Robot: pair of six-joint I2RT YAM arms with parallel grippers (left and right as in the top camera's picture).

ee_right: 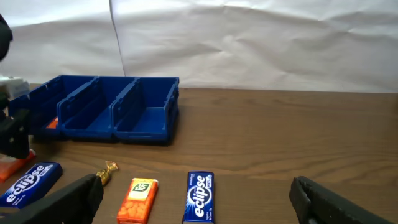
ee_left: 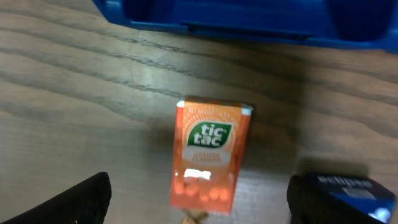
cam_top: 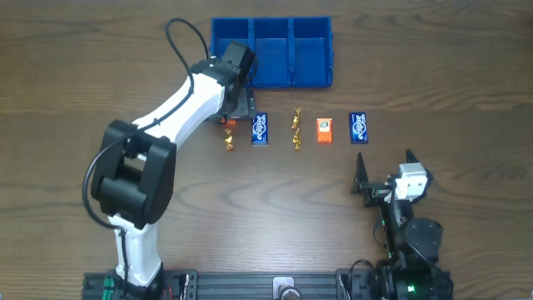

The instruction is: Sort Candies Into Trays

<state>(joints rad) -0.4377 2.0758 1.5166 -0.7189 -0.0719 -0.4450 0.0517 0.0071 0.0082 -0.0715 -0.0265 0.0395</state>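
Left arm (cam_top: 179, 104) stretches far forward, left gripper (ee_left: 196, 202) pointing down, fingers spread wide. Right arm (cam_top: 408, 225) sits folded by its base, right gripper (cam_top: 385, 169) level, fingers parted too.

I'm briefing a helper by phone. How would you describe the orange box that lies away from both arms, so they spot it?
Find the blue three-bin tray; a row of candies lies in front of it. The orange box sits between two gold-wrapped candies and the rightmost blue pack. Unlike the other orange box, it is not under the left hand.
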